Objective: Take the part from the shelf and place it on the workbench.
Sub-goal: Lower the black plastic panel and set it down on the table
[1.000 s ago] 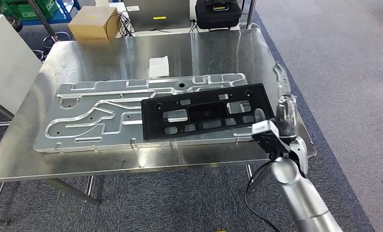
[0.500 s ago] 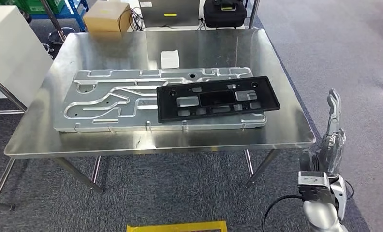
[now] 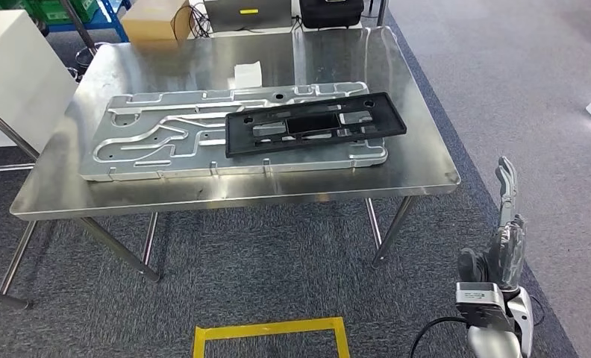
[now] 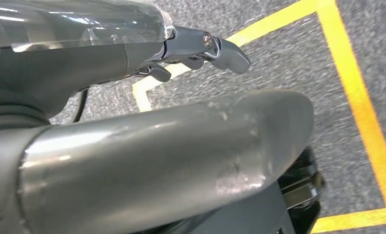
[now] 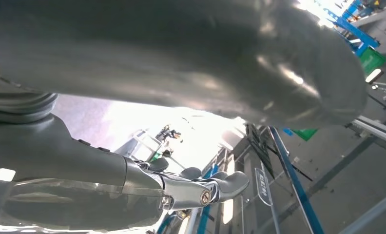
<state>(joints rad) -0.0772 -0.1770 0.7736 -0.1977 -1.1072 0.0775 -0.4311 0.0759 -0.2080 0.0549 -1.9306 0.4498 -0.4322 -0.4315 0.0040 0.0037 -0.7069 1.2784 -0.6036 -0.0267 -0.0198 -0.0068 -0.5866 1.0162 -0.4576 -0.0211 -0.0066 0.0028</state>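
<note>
The black plastic part [image 3: 315, 123], a long flat frame with cut-outs, lies on the grooved aluminium plate [image 3: 158, 142] on the steel workbench [image 3: 203, 195]. Nothing touches it. My right hand [image 3: 505, 239] points up, off the bench's near right corner and over the carpet, fingers stretched out and holding nothing. The right wrist view shows the same hand [image 5: 201, 187] with straight fingers against bright shelving. In the left wrist view my left hand [image 4: 205, 46] points its fingers out over the grey carpet, with nothing in it.
A yellow tape square [image 3: 270, 332] marks the floor in front of the bench. A white cabinet [image 3: 13, 74] stands to its left. A cardboard box [image 3: 154, 16] and a black case [image 3: 330, 11] sit behind it. A white slip [image 3: 248, 74] lies on the bench.
The camera has backed away from the bench. My right hand, which was at the black part's right end, has let go and moved beside the bench; the part stays on the plate.
</note>
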